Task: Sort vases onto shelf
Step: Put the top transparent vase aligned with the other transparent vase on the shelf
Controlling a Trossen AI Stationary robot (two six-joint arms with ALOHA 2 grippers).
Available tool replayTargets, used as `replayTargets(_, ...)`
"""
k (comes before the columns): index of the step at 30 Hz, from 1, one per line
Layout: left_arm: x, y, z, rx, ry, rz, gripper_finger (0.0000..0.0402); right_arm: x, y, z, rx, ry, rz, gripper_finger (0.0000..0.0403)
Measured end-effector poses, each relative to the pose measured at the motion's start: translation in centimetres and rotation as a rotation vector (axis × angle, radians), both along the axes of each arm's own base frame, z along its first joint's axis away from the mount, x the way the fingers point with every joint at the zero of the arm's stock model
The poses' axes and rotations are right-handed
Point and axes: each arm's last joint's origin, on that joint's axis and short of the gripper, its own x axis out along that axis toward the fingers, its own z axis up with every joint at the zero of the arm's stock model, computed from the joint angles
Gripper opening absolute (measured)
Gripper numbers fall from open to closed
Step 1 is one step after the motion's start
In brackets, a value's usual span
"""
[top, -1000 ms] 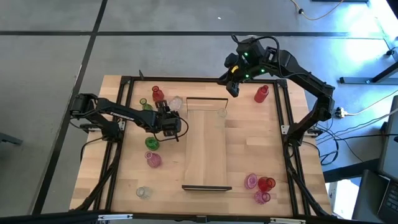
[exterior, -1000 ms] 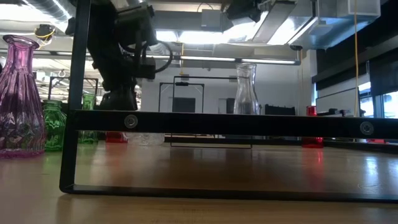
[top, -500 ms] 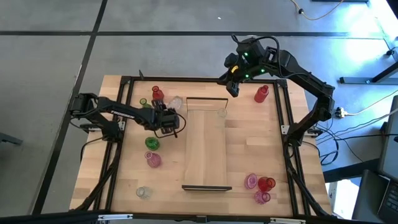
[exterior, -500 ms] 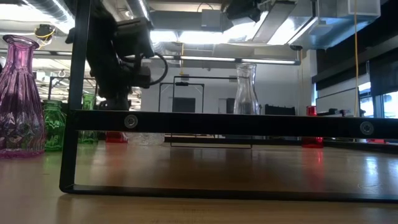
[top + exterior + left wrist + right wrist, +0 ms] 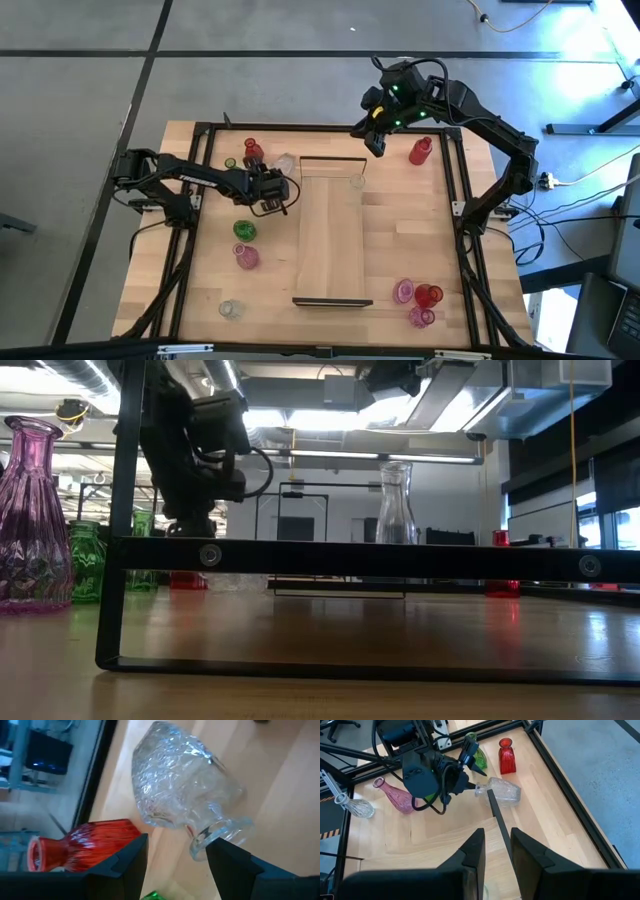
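Observation:
A clear faceted vase point(image 5: 180, 790) lies on its side on the table point(image 5: 410, 230), just left of the shelf's far end. Its mouth point(image 5: 220, 832) points at my left gripper point(image 5: 177, 865). That gripper is open, and one of its fingertips is at the mouth. The high view shows the same vase point(image 5: 284, 163) and gripper point(image 5: 277, 179). My right gripper point(image 5: 377, 143) hovers open above the far end of the shelf point(image 5: 332, 240). A tall clear vase point(image 5: 357, 181) stands upright on the shelf's far part.
A red vase point(image 5: 253, 150) and a green one point(image 5: 232, 165) stand left of the lying vase. Green point(image 5: 244, 229), pink point(image 5: 246, 257) and clear point(image 5: 231, 309) vases stand on the left. A red one point(image 5: 420, 150) is far right, and three pink and red ones point(image 5: 420, 300) near right. Dark frame rails edge the table.
My left gripper has moved a little toward the table's far edge, closing on the lying clear vase's mouth. The vases and my right arm have kept still.

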Motion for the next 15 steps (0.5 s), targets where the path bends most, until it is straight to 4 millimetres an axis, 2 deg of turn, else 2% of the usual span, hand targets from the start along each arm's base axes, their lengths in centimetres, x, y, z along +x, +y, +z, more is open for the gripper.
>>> replayTargets(6, 0.5, 0.4, -0.8, -0.037, -0.062, 0.062, 0.0166, 0.0, 0.0, 0.0, 0.005, 0.005, -0.002, 0.0076)
replayTargets(15, 1.3, 0.5, -3.3, -0.128, -0.046, 0.072, 0.0066, -0.3, 0.2, -0.4, 0.034, 0.048, -0.010, 0.0076)
